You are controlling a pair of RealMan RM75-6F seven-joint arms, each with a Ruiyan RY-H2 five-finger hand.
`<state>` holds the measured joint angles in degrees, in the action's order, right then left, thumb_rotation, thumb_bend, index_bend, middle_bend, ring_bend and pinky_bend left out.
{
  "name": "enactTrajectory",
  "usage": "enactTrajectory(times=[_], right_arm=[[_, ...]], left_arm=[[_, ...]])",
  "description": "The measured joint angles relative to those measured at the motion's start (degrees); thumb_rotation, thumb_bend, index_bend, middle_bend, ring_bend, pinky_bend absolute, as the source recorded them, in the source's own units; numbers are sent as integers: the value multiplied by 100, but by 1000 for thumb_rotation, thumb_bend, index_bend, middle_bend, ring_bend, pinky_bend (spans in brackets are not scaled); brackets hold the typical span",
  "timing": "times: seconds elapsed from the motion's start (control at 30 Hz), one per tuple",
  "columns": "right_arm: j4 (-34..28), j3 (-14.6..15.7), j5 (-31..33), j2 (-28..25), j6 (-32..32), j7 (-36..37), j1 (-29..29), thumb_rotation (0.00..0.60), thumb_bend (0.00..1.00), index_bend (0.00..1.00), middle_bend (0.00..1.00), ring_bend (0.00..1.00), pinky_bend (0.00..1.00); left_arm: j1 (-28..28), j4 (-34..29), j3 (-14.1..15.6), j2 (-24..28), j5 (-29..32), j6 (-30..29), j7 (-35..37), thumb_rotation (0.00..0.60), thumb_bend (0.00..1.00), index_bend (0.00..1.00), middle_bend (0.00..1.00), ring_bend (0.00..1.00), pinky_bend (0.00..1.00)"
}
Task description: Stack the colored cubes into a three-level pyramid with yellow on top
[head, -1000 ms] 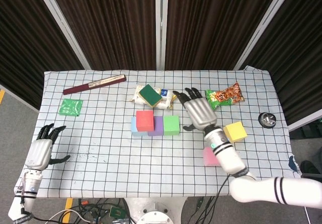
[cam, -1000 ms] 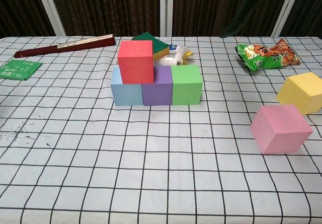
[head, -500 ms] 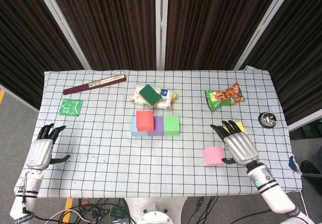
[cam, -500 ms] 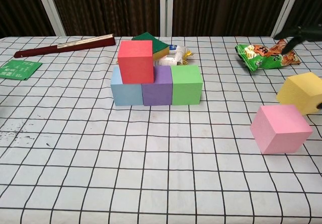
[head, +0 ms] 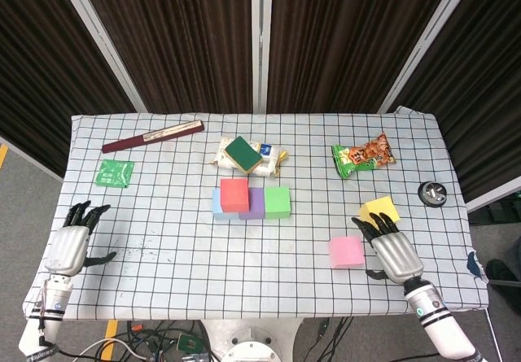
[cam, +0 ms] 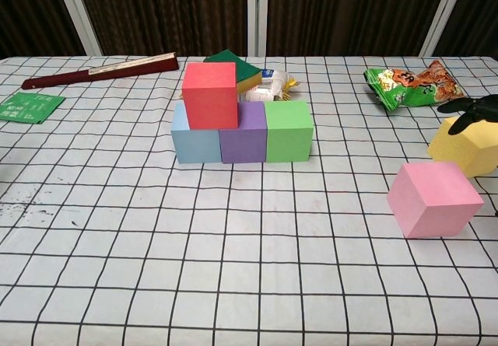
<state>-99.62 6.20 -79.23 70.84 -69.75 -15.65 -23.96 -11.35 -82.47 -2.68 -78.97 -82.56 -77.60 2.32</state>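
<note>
A row of light blue (head: 218,206), purple (head: 255,205) and green (head: 278,202) cubes stands mid-table, with a red cube (head: 234,194) on top over the blue and purple ones. A pink cube (head: 345,252) lies alone at the front right, and a yellow cube (head: 379,211) sits just behind it. My right hand (head: 395,250) hovers open beside the pink cube, fingers spread, its fingertips (cam: 467,114) showing dark over the yellow cube (cam: 467,148) in the chest view. My left hand (head: 72,245) hovers open at the table's front left corner, holding nothing.
Behind the cubes lie a green sponge (head: 243,153) on a white packet, a snack bag (head: 363,156), a dark red folded fan (head: 152,137) and a green sachet (head: 114,172). A small black round object (head: 431,193) sits near the right edge.
My right hand has drawn back from beside the green cube toward the front right, ending near the pink and yellow cubes. The cubes and the left hand have not moved.
</note>
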Motion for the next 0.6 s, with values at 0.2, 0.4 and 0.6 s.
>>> enactTrajectory(times=[0.2, 0.4, 0.6], right_arm=[[300, -159, 26, 352, 247, 25, -8, 600, 0, 0, 230, 0, 0], [442, -290, 74, 580, 281, 10, 29, 600, 0, 0, 332, 0, 0], [457, -391, 250, 642, 360, -55, 77, 600, 20, 0, 448, 29, 0]], left_arm=[[-6, 16, -1, -10, 12, 25, 11, 600, 0, 155, 187, 25, 35], [-13, 21, 8, -20, 12, 49, 0, 600, 0, 155, 187, 25, 35], [-12, 39, 1, -21, 42, 71, 18, 600, 0, 155, 187, 25, 35]])
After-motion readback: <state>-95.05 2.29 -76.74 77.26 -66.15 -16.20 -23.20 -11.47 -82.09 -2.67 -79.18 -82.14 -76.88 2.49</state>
